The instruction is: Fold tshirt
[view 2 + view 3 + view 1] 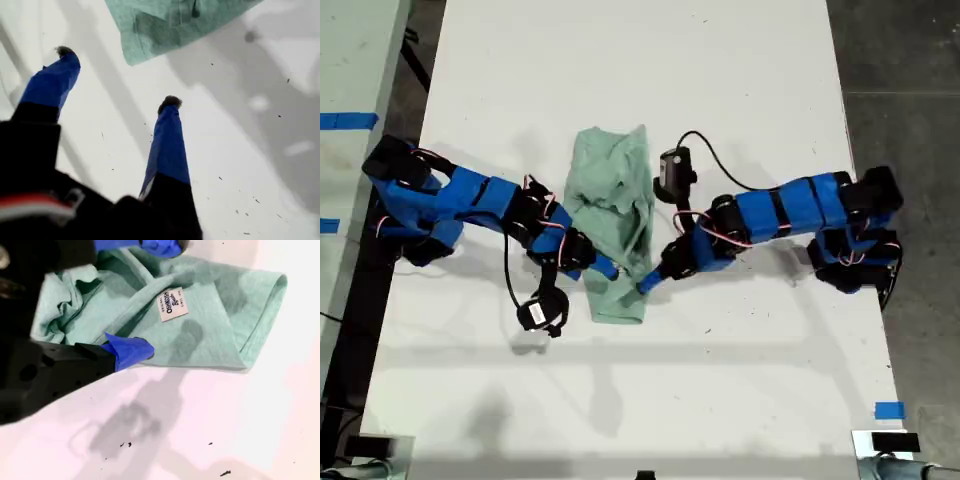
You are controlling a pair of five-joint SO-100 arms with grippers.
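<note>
the tshirt (pixel 613 230) is seen already gathered into a narrow, rumpled strip near the middle of the white bench (pixel 740 60), so most folding is judged done; squaring remains. my first end effector (pixel 117 77) is released over bare bench, just short of a cloth corner. my second end effector (pixel 145 297) straddles the fabric, spread, grasping nothing. grey floor (pixel 900 60) borders the bench.

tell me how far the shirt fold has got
Mostly done, I'd judge: the pale mint-green cloth t-shirt already lies as a narrow, rumpled bundle on the white table. My second gripper is open over the cloth; my first gripper is open above bare table. Left: flatten, tidy the creases.
</note>
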